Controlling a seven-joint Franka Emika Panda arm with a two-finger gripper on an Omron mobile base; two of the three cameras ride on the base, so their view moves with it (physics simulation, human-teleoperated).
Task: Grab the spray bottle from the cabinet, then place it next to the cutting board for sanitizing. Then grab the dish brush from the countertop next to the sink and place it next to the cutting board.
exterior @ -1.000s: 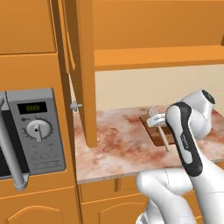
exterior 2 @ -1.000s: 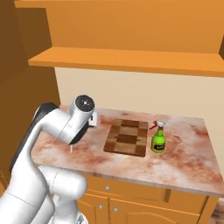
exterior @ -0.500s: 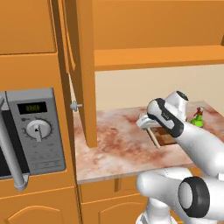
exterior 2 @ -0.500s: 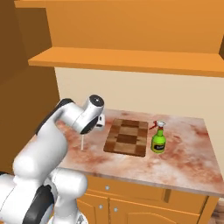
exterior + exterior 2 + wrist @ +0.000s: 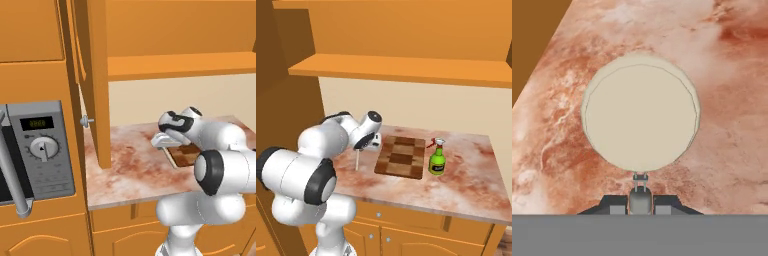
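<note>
Two fingertips of the gripper [image 5: 640, 201] clamp the dish brush [image 5: 640, 112], pale head hanging above the countertop [image 5: 722, 100].

Flanking base views; hand view downward

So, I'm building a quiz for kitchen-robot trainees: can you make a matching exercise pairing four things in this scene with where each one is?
Things:
1. spray bottle
2. dish brush
3. cutting board
4. cabinet door

Places:
A. held in the gripper, above the countertop
B. swung open, beside the microwave
C. flat on the counter, between the arm and the bottle
D. upright on the counter, just right of the board in the right base view

Pairs: 1-D, 2-A, 3-C, 4-B
</note>
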